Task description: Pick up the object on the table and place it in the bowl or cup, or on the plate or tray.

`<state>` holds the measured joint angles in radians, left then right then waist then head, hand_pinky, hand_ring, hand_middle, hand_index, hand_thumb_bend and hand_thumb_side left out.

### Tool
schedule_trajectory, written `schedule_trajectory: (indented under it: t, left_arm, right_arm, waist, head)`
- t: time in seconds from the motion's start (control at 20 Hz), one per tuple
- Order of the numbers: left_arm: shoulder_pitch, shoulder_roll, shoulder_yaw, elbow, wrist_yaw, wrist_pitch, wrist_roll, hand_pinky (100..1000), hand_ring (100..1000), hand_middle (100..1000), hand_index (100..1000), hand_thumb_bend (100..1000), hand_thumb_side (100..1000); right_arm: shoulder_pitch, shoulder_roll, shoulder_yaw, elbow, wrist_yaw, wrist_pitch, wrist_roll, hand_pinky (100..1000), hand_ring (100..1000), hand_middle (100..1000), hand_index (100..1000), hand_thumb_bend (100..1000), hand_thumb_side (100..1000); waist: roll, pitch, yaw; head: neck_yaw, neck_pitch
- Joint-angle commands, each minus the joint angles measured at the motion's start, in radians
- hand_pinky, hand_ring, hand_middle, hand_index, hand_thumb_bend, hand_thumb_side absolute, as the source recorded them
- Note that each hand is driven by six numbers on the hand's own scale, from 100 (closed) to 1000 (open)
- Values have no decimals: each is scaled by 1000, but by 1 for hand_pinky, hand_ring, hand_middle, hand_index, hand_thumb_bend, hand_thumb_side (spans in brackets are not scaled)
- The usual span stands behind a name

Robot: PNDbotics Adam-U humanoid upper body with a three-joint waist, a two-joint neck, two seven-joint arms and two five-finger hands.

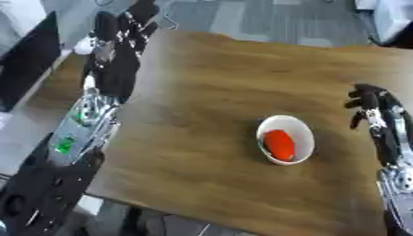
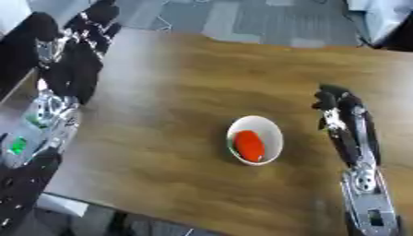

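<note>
A white bowl stands on the wooden table, right of centre. A red, oval object lies inside it. My right hand hovers to the right of the bowl, apart from it, with its fingers curled downward and nothing in them. My left hand is raised at the table's far left edge, its fingers relaxed and pointing away, holding nothing.
The table's left edge runs under my left arm, and its near edge slants across the bottom. Grey carpet floor lies beyond the far edge. A dark object stands off the table at the left.
</note>
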<state>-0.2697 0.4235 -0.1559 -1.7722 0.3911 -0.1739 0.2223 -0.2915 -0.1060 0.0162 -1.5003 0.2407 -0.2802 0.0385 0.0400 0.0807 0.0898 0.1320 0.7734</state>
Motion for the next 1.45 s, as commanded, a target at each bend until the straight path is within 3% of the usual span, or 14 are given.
schedule_trajectory:
  t: [0.05, 0.55, 0.85, 1.25, 1.4, 1.45]
  left_arm:
    - [22, -29, 17, 0, -5, -14, 6, 1000, 1000, 925, 754, 809, 883]
    - [119, -117, -1, 45, -89, -53, -6, 1000, 1000, 930, 749, 793, 888]
    - [132, -166, -12, 48, -147, -89, -7, 1000, 1000, 927, 747, 781, 906]
    - [100, -200, -11, 56, -171, -114, -8, 1000, 1000, 919, 739, 780, 907]
    - [97, -204, -11, 61, -173, -116, -6, 1000, 1000, 915, 736, 779, 908]
    - [97, -204, -12, 62, -171, -117, -7, 1000, 1000, 914, 733, 778, 908]
  right_arm:
    - [-2, 9, -3, -37, -2, -2, 1, 288, 569, 621, 767, 536, 830]
    - [-11, 45, 3, -51, -5, -7, 3, 281, 563, 622, 768, 536, 830]
    - [-21, 52, 11, -42, -15, -16, 10, 278, 551, 621, 768, 536, 828]
    - [-27, 72, 25, -47, -26, -28, 25, 275, 541, 620, 767, 527, 810]
    - [-31, 76, 29, -47, -14, -30, 31, 272, 540, 620, 766, 493, 823]
    - [-33, 77, 30, -46, -10, -30, 31, 270, 538, 618, 765, 523, 789]
  waist:
    - [-4, -5, 7]
    - [-43, 7, 22]
    - [-64, 12, -5]
    - [-74, 9, -32]
    - [-74, 10, -49]
    - [-74, 11, -57]
  head:
    - [-15, -3]
    - [-25, -3]
    - [-30, -15]
    - [-17, -37]
    - [-21, -32]
    - [-23, -26]
